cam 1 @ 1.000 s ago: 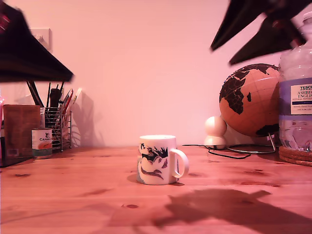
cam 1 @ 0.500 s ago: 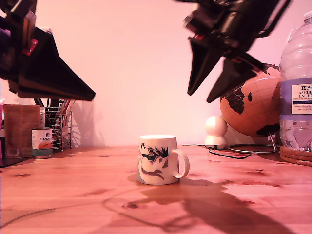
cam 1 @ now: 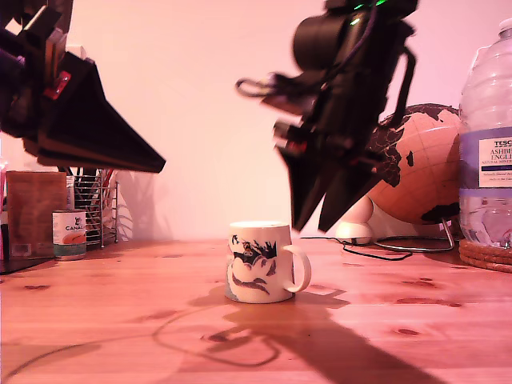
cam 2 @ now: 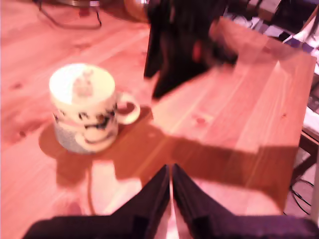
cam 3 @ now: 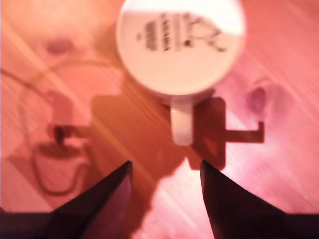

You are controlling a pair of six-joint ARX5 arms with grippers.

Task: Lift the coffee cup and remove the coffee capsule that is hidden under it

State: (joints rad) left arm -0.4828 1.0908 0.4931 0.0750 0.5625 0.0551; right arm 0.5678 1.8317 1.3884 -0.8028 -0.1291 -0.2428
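The coffee cup (cam 1: 260, 262) stands upside down on the wooden table, handle toward the exterior view's right. Its white base with printed text faces up in the second wrist view (cam 3: 180, 45), and it also shows in the first wrist view (cam 2: 84, 107). The coffee capsule is hidden. My second gripper (cam 1: 310, 228) hangs open just above the handle, fingers apart and holding nothing (cam 3: 166, 164). My first gripper (cam 1: 160, 166) is shut and empty, high at the exterior view's left, well away from the cup (cam 2: 170, 170).
A small tin can (cam 1: 69, 234), a brown box (cam 1: 32, 212) and a wire pen holder (cam 1: 94, 210) stand at the exterior view's back left. A globe (cam 1: 416, 172), a water bottle (cam 1: 488, 152) on cork coasters (cam 1: 484, 256) and a cable (cam 1: 376, 252) are at its right.
My second gripper has come down and moved toward the exterior view's left, from high up to just over the cup's handle. My first gripper swung in a second ago and has since held nearly still.
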